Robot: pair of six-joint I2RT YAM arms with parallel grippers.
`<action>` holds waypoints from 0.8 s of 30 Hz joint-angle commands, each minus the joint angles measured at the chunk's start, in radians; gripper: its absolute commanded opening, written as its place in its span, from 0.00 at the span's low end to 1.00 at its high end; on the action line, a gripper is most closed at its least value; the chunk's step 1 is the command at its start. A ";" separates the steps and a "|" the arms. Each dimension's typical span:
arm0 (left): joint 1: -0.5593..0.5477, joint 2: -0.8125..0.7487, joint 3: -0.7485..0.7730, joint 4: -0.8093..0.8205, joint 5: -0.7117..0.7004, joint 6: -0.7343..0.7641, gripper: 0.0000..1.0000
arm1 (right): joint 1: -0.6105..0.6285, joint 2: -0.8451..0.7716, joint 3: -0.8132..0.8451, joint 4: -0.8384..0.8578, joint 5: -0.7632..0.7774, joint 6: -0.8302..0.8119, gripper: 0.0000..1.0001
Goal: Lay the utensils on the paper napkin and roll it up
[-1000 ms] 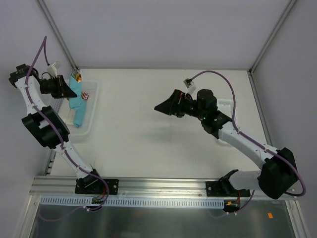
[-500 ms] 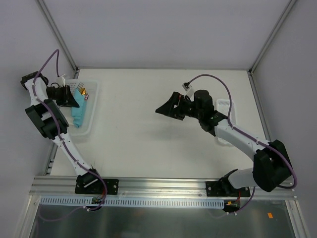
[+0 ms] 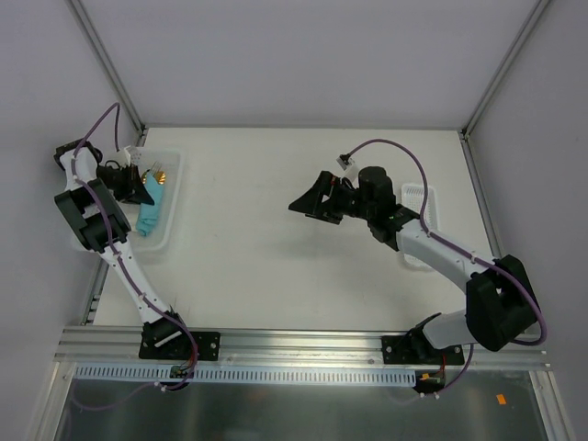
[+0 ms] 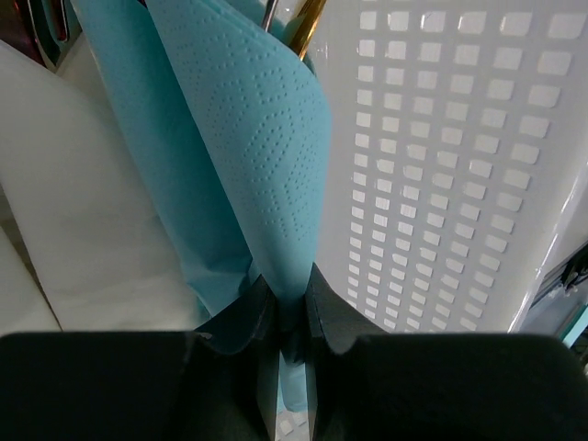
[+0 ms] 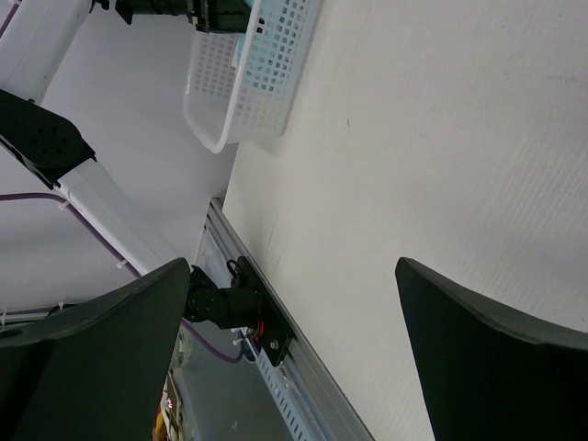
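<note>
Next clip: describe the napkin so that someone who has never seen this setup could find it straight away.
Start at the white table and go to the mesh basket at its left edge. The napkin sits folded inside it, pinched in the left pincer. It is turquoise, soft dotted paper beside thin gold utensils.

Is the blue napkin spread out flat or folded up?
Folded up. The thin turquoise paper napkin is doubled over, pinched by the fingers of the left gripper, in the white plastic mesh basket.
</note>
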 commanded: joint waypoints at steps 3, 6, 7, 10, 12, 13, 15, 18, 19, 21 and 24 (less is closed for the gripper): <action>-0.013 0.006 -0.003 0.008 0.002 -0.026 0.00 | -0.007 0.015 -0.003 0.038 -0.027 0.009 0.99; -0.013 0.016 -0.003 0.008 0.004 -0.034 0.00 | -0.007 0.019 -0.005 0.039 -0.029 0.010 0.99; -0.014 0.023 -0.005 0.008 0.002 -0.036 0.00 | -0.007 0.020 -0.005 0.038 -0.031 0.012 0.99; -0.017 0.023 -0.017 0.009 0.015 -0.036 0.00 | -0.007 0.021 -0.005 0.038 -0.031 0.012 0.99; -0.020 0.021 -0.026 0.013 0.022 -0.036 0.00 | -0.009 0.024 -0.005 0.039 -0.034 0.012 0.99; -0.022 0.020 -0.032 0.011 0.027 -0.036 0.00 | -0.009 0.027 -0.005 0.039 -0.035 0.013 0.99; -0.026 0.018 -0.037 0.011 0.033 -0.033 0.00 | -0.007 0.032 -0.002 0.039 -0.037 0.015 0.99; -0.035 0.015 -0.040 0.011 0.036 -0.036 0.00 | -0.009 0.038 -0.002 0.039 -0.038 0.016 0.99; -0.036 0.020 -0.039 0.011 0.036 -0.037 0.00 | -0.009 0.039 -0.002 0.041 -0.038 0.016 0.99; -0.040 0.024 -0.037 0.014 0.036 -0.040 0.00 | -0.007 0.039 -0.003 0.044 -0.041 0.018 0.99; -0.043 0.035 -0.036 0.016 0.033 -0.048 0.00 | -0.009 0.036 -0.003 0.042 -0.041 0.016 0.99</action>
